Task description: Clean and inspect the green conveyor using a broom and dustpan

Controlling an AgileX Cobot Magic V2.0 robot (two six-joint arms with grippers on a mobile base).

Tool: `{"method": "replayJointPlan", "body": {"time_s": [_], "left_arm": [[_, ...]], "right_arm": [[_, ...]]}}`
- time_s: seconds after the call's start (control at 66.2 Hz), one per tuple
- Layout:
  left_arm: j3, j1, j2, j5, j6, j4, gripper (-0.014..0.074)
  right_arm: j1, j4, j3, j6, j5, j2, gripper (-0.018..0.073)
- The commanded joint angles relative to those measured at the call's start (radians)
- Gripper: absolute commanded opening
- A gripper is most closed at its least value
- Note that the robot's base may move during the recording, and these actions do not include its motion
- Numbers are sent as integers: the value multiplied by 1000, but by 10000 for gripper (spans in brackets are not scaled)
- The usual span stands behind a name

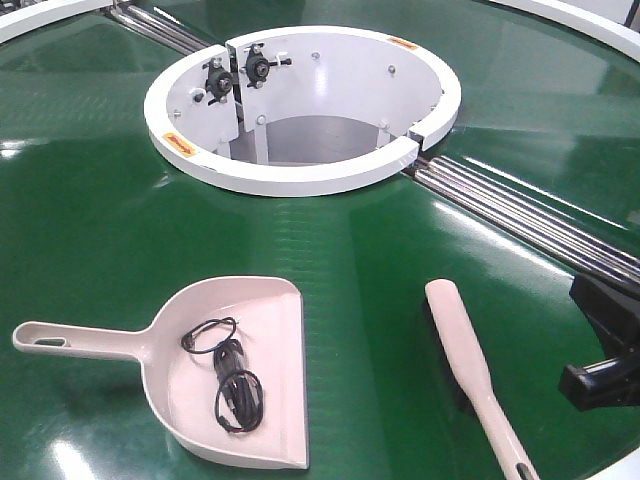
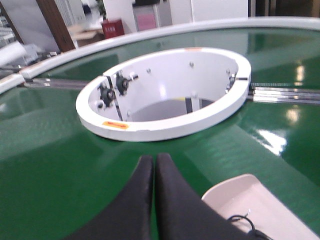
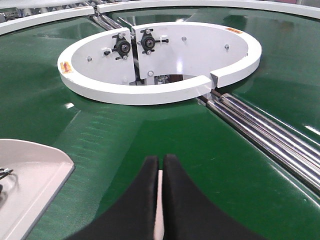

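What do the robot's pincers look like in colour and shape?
Both the left pincer and right pincer have matte black fingers tapering to rounded tips. The front view shows black, blocky, angular right-arm hardware. No cables or markings are visible.

Green conveyor (image 1: 90, 190): glossy dark-green ring-shaped belt, silver rollers crossing it toward 11 and 4 o'clock from the centre opening. Dustpan (image 1: 270, 400): pale pinkish-beige scoop lying flat on the belt at about 7 o'clock in the front view, handle with hole pointing to 9 o'clock, straight lip on the 3 o'clock side, a tangle of thin black cord inside. Broom (image 1: 462, 345): same-colour narrow hand brush, dark bristles down, flat on the belt at about 5 o'clock, well apart from the dustpan, handle tapering toward the bottom edge.
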Motion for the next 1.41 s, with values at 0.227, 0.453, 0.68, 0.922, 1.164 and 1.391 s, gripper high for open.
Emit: {"method": "replayJointPlan", "body": {"time_s": [0.227, 0.453, 0.68, 0.922, 1.164, 1.391], "left_arm": [[0, -9, -58, -124, -11, -15, -22], [0, -9, -58, -124, -11, -15, -22], [3, 2, -60, -124, -11, -5, -23], [88, 152, -147, -129, -46, 18, -23], [330, 283, -370, -127, -72, 18, -23], [524, 291, -533, -122, -177, 82, -23]], "right_arm": [[-4, -2, -28, -7, -80, -3, -5], [-4, -2, -28, -7, -80, -3, -5], [-4, -2, -28, -7, -79, -3, -5], [-4, -2, -28, -7, -79, -3, -5], [-4, -2, -28, -7, -79, -3, -5], [-4, -2, -28, -7, -79, -3, -5]]}}
